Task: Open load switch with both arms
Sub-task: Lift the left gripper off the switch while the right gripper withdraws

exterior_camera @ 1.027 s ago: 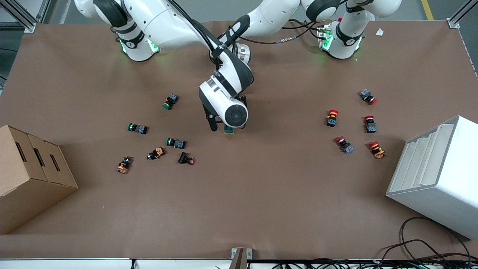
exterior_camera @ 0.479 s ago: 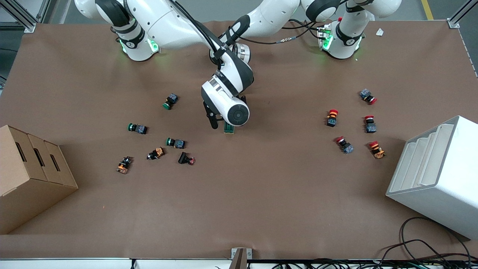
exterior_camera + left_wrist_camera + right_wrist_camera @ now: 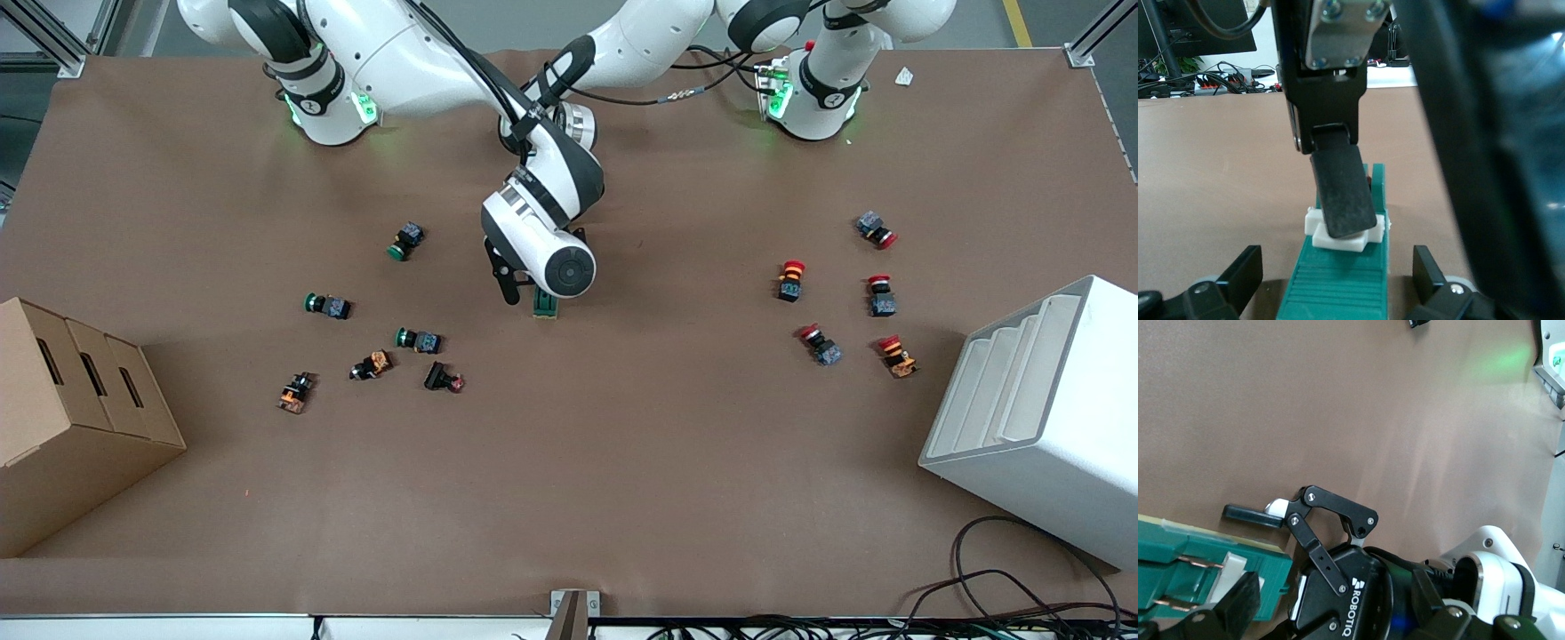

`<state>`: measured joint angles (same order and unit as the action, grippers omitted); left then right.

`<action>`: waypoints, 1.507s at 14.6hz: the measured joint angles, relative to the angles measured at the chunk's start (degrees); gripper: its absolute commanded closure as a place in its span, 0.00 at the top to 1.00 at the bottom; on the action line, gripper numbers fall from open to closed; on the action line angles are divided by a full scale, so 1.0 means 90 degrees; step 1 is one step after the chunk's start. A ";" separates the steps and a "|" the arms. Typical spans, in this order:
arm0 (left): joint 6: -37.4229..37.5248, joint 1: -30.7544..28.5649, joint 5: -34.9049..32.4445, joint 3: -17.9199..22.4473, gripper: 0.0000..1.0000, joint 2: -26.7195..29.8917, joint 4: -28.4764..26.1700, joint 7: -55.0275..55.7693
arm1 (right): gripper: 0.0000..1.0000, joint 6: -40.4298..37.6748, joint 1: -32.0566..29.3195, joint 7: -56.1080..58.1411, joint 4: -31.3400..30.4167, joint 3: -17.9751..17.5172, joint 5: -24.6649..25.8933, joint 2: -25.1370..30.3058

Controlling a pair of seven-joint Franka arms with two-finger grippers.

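Note:
The load switch (image 3: 545, 307), a dark green block with a white lever tab (image 3: 1343, 235), lies at the table's middle. My left gripper (image 3: 1338, 283) is open and low over the table. Its fingers (image 3: 1245, 270) straddle the switch's end farther from the front camera, with a gap on each side. My right gripper (image 3: 526, 298) comes down from above and is open. One of its fingers (image 3: 1341, 193) rests flat on the white tab; the other (image 3: 508, 289) hangs beside the switch. In the front view the right arm's wrist (image 3: 567, 271) hides the left gripper.
Green push buttons (image 3: 327, 306) lie scattered toward the right arm's end. Red ones (image 3: 790, 279) lie toward the left arm's end. A cardboard box (image 3: 71, 418) and a white slotted rack (image 3: 1040, 418) stand at the two ends, nearer the front camera.
The right arm's wrist has drifted slightly toward the robots' bases, uncovering a little more of the switch. The switch itself has not moved.

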<state>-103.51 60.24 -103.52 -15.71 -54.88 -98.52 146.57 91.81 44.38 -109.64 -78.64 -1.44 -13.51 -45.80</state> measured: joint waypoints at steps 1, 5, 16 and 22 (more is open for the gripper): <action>0.0000 0.0000 0.0000 0.0000 0.99 0.0000 0.0000 0.0000 | 1.00 0.0009 0.0006 0.0000 -0.0004 0.0000 0.0007 0.0000; 0.0000 -0.0001 0.0000 0.0000 0.99 0.0000 0.0003 0.0000 | 1.00 0.0009 0.0009 0.0325 0.0008 0.0011 0.0316 0.0009; -0.0644 -0.0045 0.1529 -0.0068 0.99 0.0673 0.0308 -0.1390 | 1.00 -0.0065 -0.2817 0.7158 0.0186 0.0229 0.1029 0.1006; -0.1438 -0.0743 0.3374 -0.0058 1.00 0.1741 0.0674 -0.3600 | 1.00 -0.0157 -0.4417 1.0635 0.0033 0.0226 0.1146 0.1612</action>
<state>-116.45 53.55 -73.15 -16.23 -39.21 -92.45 114.18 90.39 4.63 -13.93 -78.35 0.59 -3.20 -31.29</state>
